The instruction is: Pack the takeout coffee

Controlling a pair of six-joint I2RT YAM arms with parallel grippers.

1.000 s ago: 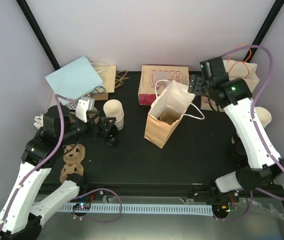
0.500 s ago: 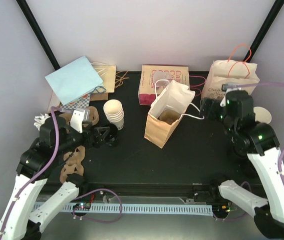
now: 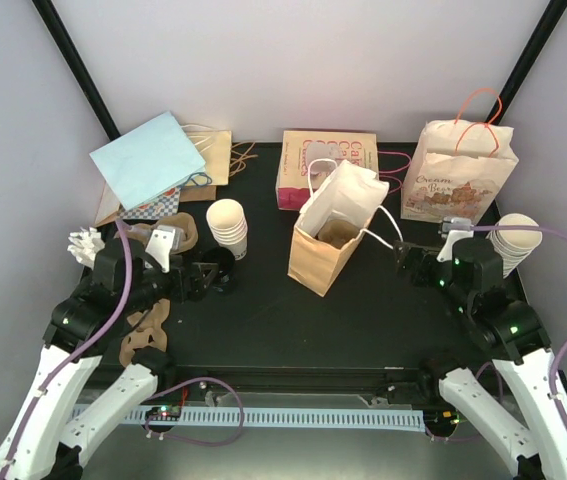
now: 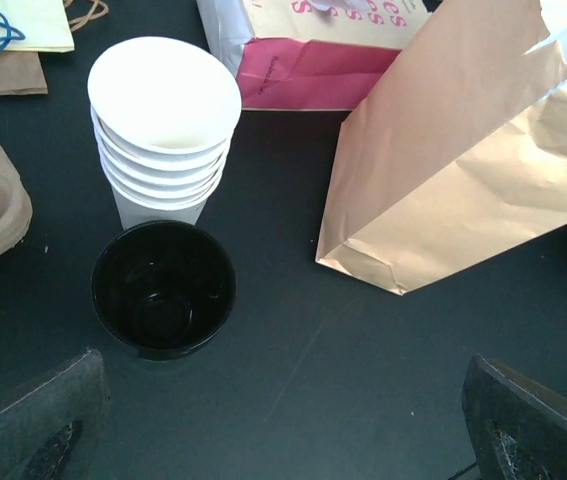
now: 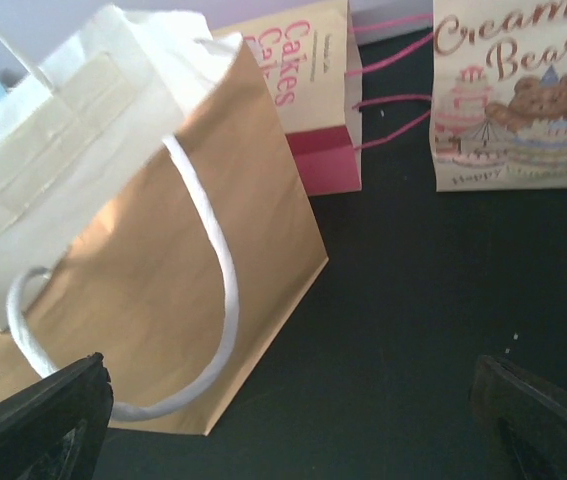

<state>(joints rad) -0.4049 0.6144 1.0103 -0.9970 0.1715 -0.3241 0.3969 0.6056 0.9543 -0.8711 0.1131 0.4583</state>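
Both tools gape, grasping nothing; left tool near the black cup, right tool beside the brown bag. Bare black tabletop lies between them; pale walls behind.

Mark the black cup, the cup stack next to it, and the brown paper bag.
black cup [image 4: 163, 292]: left wrist view, on the middle of its inner face.
cup stack [image 4: 163, 95]: left wrist view, inside the top cup.
brown paper bag [image 4: 443, 170]: left wrist view, on its near side wall.
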